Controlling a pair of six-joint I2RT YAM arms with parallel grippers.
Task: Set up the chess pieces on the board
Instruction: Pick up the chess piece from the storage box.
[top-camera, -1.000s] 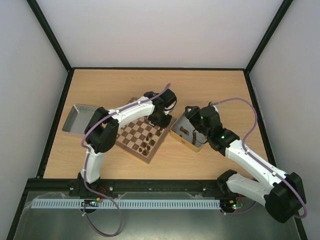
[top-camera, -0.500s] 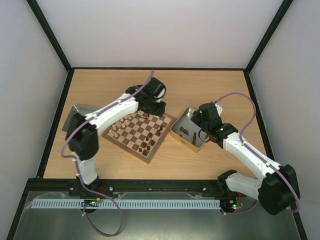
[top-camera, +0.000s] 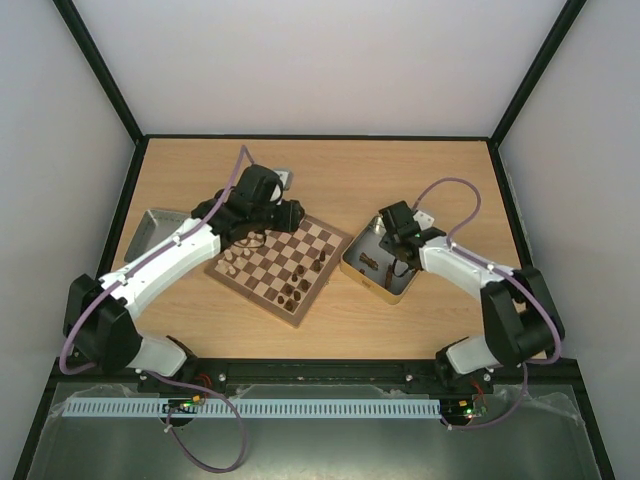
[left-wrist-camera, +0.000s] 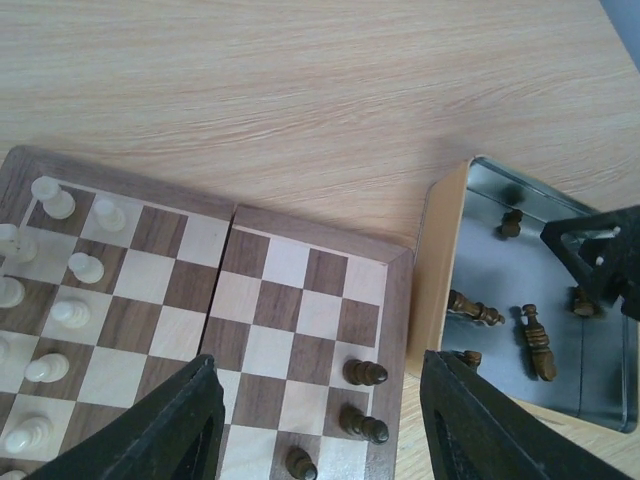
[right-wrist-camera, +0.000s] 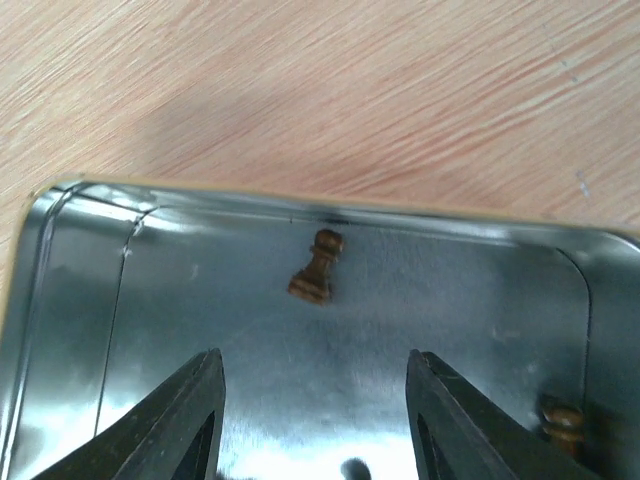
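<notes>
Right wrist view: the right gripper (right-wrist-camera: 312, 405) hung with its black fingers spread and nothing between them, just above the floor of the metal tin (right-wrist-camera: 90, 300). A dark pawn (right-wrist-camera: 316, 267) lay toppled just ahead of the fingertips, and a second dark piece (right-wrist-camera: 562, 422) sat near the tin's corner. The tin was shiny sheet metal with rounded corners and a gold outer wall.

Left wrist view: the left gripper (left-wrist-camera: 320, 415) was also parted and empty, over the chessboard (left-wrist-camera: 320, 235).

- Pale pieces (left-wrist-camera: 85, 268): upright in two rough files along one side of the board. That side looked close to done, though part of it ran out of view.
- Dark pieces (left-wrist-camera: 365, 373): more than half stood at the opposite edge.
- Several more dark figures (left-wrist-camera: 535, 342) lay on their sides in the tin, just beside the board.

Judgement: well over half done, with part of the dark side left to place.

The pieces were small turned wood with round knobs and flared bases, likely to roll once tipped. The board was flat, with tan and brown checks, a brown rim and a seam down the middle. The table (top-camera: 400, 170) was pale wood grain. A grey tray (top-camera: 152, 235) sat at the far left.
</notes>
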